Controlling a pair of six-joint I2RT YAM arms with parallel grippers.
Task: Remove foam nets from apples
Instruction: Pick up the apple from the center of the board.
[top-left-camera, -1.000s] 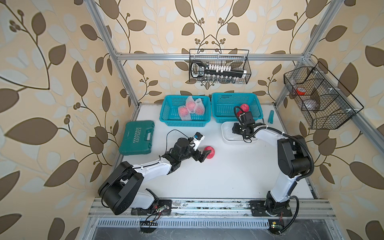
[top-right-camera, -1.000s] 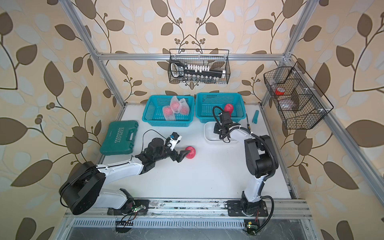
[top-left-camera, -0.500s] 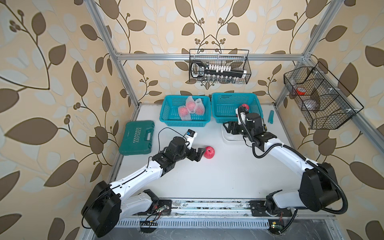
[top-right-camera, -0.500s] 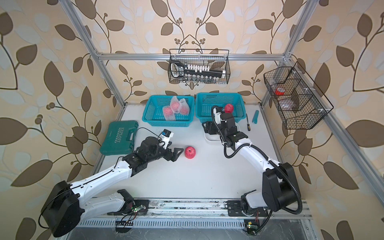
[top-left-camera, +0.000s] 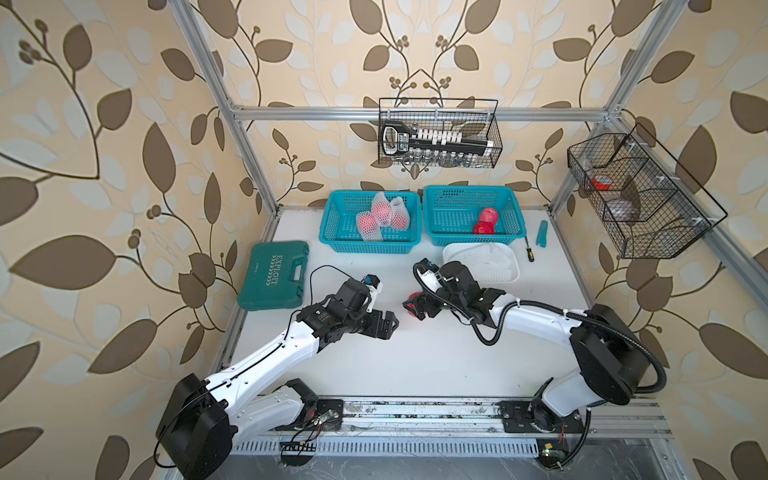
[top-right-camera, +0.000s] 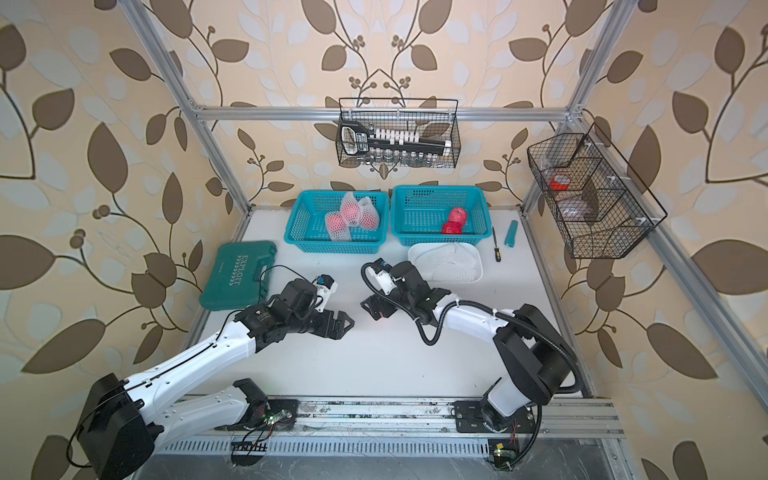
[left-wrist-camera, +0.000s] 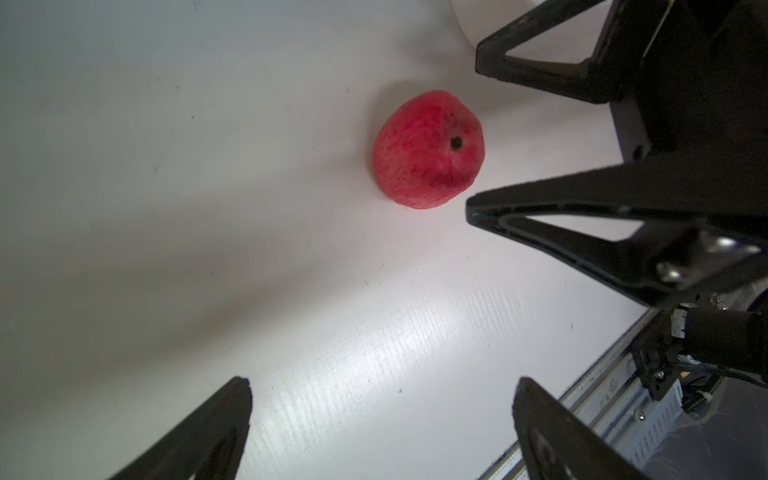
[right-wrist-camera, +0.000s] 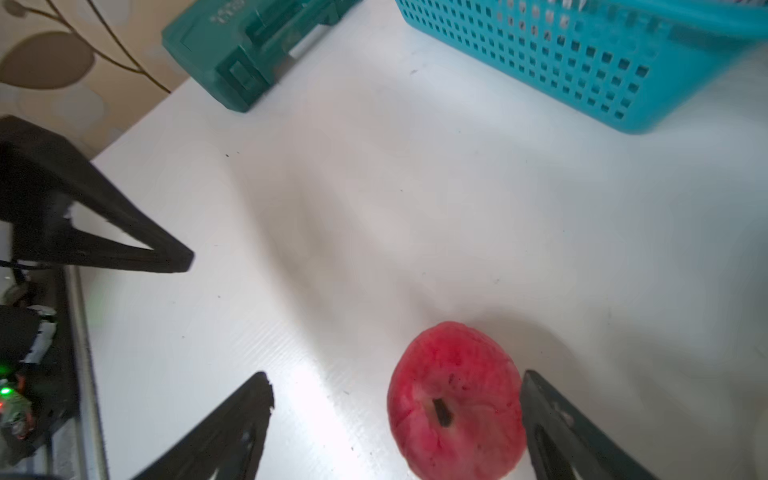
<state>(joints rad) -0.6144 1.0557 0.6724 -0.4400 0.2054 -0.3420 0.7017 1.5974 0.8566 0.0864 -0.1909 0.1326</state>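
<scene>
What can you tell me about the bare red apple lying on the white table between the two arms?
The apple is round and red-pink with paler streaks and a matte, slightly dimpled skin. It carries no foam net. It rests on the white table, tipped so that its dark stem pit shows. The right gripper stands open with the apple just between its fingertips, one finger close beside it; whether they touch cannot be told. The left gripper, also open, is apart from it.
</scene>
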